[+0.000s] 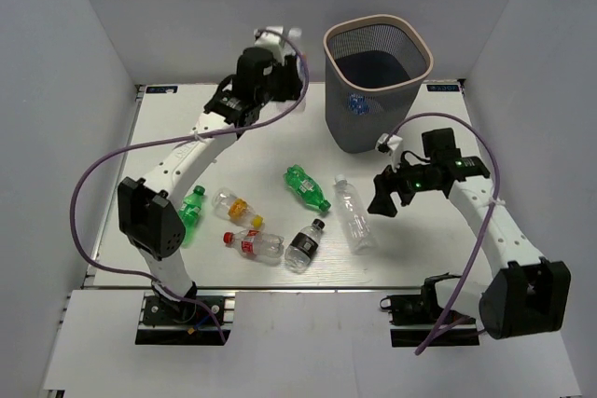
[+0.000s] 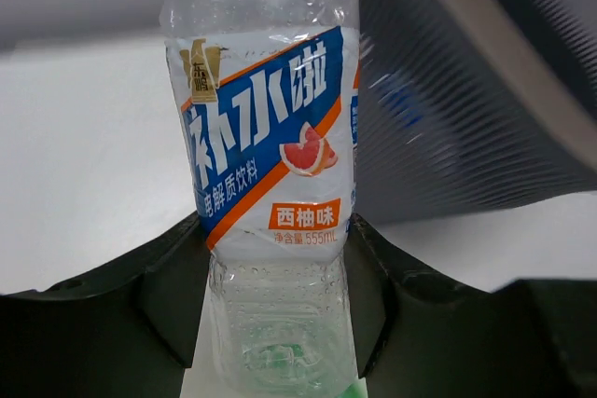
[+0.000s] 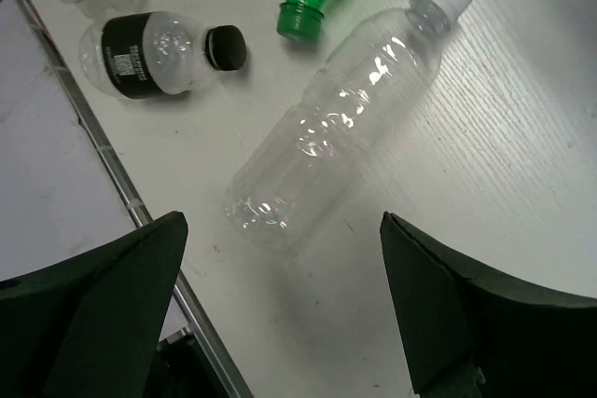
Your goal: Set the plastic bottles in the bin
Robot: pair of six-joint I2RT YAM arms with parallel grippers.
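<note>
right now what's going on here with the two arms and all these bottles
The left gripper is shut on a blue-and-orange-labelled bottle, held up beside the wire-mesh bin, not yet over its mouth. The right gripper is open above a clear white-capped bottle lying on the table. Also lying there: two green bottles, a black-labelled bottle, a red-capped bottle and an orange-capped bottle.

Bin (image 1: 371, 128): upright at the far table edge; grey mesh, pale rim.
Blue-label bottle (image 2: 266, 137): I see it gripped and raised beside the bin.
Lying flat, mid-table: left green bottle (image 1: 191, 213), centre green bottle (image 1: 304, 184), orange-cap bottle (image 1: 233, 204), red-cap bottle (image 1: 256, 245), black-label bottle (image 1: 303, 247), white-cap bottle (image 1: 355, 219).
</note>
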